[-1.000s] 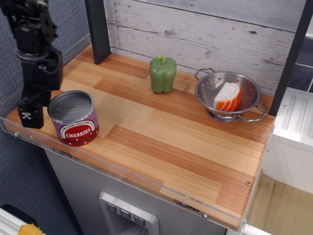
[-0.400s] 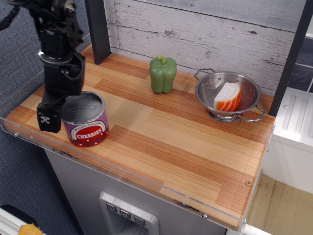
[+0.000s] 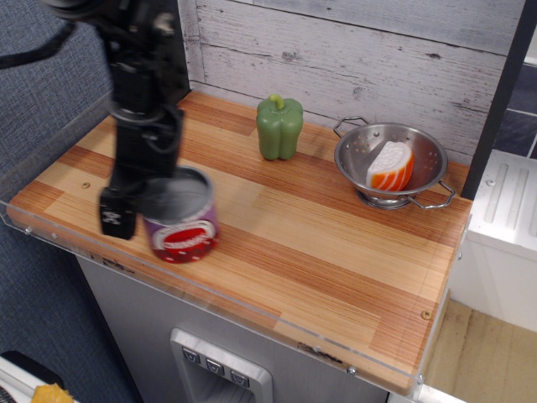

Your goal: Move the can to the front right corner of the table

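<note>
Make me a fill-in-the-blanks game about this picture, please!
1. The pepper standing near the wall is ____ in colour.
2. The orange-and-white thing lies inside the ____.
3. The can stands near the table's front ____ corner as seen in the picture.
4. The black tool is right beside the ____.

Missing words: green; colander; left; can

The label on the can (image 3: 182, 228) is blurred; nothing can be read.
</note>
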`<state>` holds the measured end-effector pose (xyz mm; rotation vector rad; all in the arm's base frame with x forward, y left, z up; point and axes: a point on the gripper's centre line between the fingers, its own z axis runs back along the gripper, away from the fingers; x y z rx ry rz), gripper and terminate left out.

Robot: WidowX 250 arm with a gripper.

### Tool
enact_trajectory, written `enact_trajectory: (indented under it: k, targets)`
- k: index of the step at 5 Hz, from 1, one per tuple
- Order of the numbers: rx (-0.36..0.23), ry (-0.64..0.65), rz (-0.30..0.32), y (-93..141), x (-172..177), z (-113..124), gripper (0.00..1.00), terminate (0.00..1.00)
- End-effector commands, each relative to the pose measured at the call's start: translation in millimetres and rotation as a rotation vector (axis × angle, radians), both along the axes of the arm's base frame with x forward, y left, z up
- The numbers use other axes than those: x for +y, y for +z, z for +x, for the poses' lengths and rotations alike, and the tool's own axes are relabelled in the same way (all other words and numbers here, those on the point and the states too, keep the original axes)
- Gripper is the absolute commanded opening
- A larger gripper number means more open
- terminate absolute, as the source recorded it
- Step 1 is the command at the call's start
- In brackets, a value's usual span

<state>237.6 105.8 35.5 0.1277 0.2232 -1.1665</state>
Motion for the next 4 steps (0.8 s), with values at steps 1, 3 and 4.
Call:
enact_trajectory:
  k: [1,3,4]
  targets:
    - [-0.053,-0.042,-0.049,8.8,-34.0,13.1,1.00,0.00]
    - [-0.051,-0.084,-0.095,5.1,-79.2,18.7,1.00,0.00]
    - [-0.062,-0.109,-0.111,4.3,-99.6,21.6,1.00,0.00]
